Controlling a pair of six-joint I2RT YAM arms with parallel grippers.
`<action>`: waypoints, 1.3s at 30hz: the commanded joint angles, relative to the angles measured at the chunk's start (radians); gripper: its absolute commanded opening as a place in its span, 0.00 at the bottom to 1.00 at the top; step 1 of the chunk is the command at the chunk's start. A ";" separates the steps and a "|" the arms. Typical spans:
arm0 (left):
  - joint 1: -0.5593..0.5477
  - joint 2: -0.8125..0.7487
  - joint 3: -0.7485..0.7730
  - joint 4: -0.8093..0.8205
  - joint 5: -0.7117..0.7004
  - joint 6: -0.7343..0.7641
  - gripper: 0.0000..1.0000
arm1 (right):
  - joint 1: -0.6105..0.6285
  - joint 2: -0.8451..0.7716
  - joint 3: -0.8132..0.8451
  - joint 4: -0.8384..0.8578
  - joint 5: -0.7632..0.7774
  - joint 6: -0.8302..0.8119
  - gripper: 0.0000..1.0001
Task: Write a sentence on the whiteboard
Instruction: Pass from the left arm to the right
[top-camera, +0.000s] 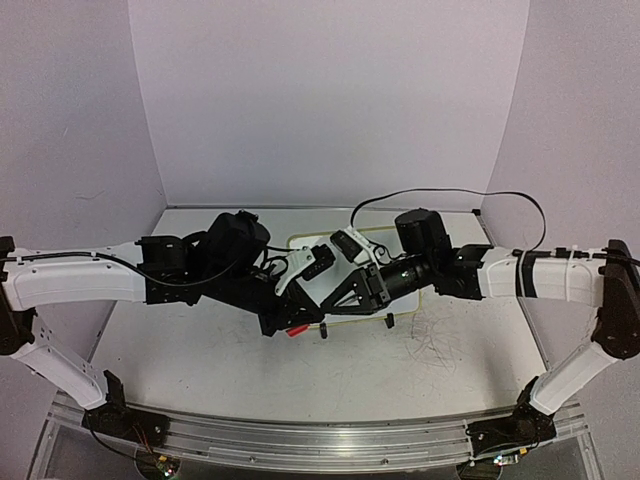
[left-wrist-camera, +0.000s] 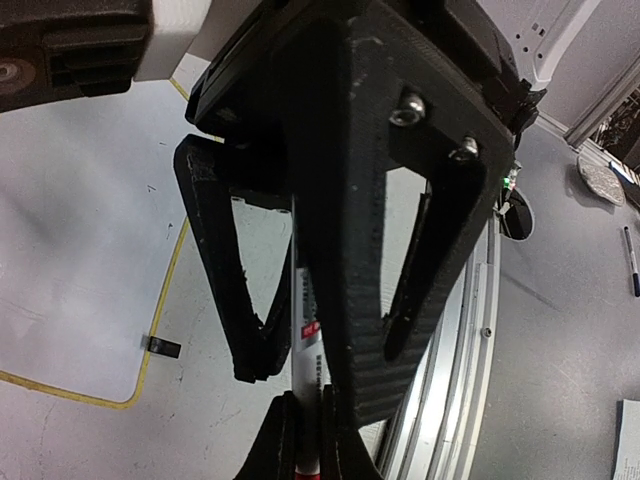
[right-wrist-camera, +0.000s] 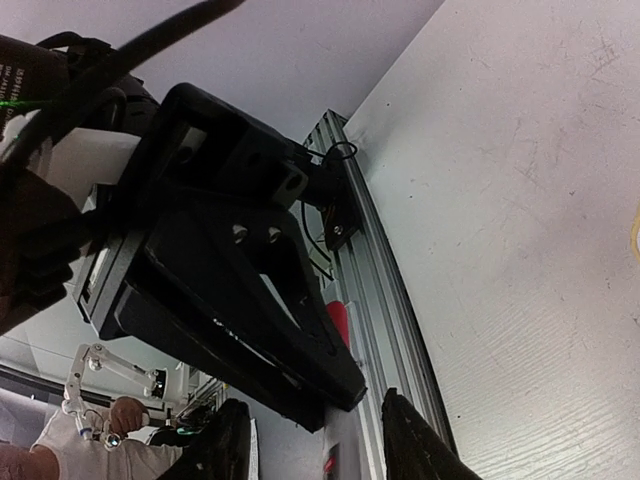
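left claw: clamped on marker, arm folded inward at whiteboard near edge | right claw: half-wide, arm stretched level, meeting left claw there

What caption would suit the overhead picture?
Above the small whiteboard, the left pincer clamps a red-tipped marker, the right pincer close beside it.
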 joint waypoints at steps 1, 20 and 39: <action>-0.005 -0.024 0.021 0.042 -0.005 0.018 0.00 | 0.001 0.010 -0.013 0.054 -0.019 -0.003 0.43; -0.005 -0.100 -0.056 0.042 -0.091 -0.014 0.34 | 0.000 -0.032 -0.047 0.082 0.012 -0.009 0.00; -0.004 -0.073 -0.086 0.076 0.032 -0.058 0.47 | 0.000 -0.093 -0.087 0.114 0.026 0.006 0.00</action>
